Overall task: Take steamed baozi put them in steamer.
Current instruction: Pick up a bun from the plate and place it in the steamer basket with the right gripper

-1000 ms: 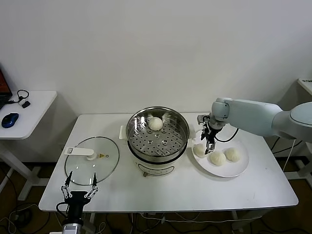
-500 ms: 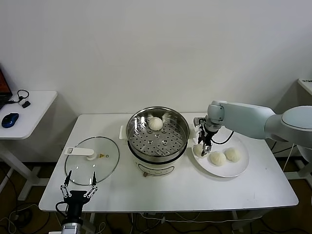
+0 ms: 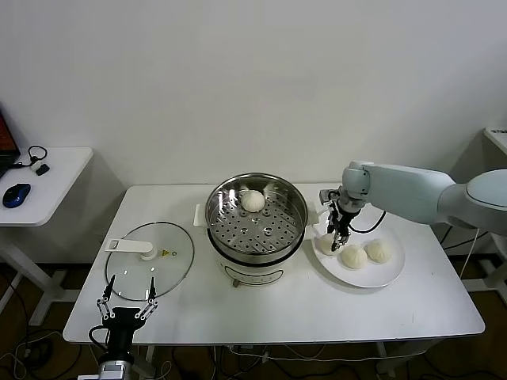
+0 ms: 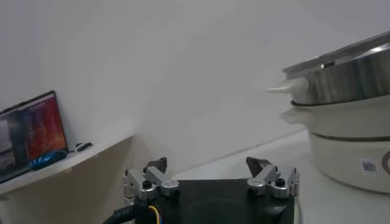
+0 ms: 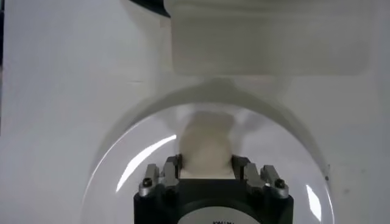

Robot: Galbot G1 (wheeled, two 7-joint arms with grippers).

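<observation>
The steamer [image 3: 218,229] stands mid-table with one baozi [image 3: 252,201] on its perforated tray at the back. A white plate [image 3: 372,277] to its right holds two free baozi [image 3: 353,256] [image 3: 379,251]. My right gripper [image 3: 338,237] is down over the plate's left edge, its fingers closed on either side of a third baozi [image 3: 325,242]. The right wrist view shows that baozi [image 5: 207,143] pinched in the right gripper [image 5: 207,167] over the plate [image 5: 122,176]. My left gripper [image 3: 127,305] is open and empty at the table's front left corner.
The glass lid [image 3: 150,261] with a white handle lies flat left of the steamer. The steamer's side [image 4: 347,73] rises near the left gripper [image 4: 207,167]. A side table with a blue mouse [image 3: 16,195] stands at the far left.
My right gripper shifted slightly left onto the plate's leftmost baozi, then closed on it and edged slightly back to the right. The left arm has not moved.
</observation>
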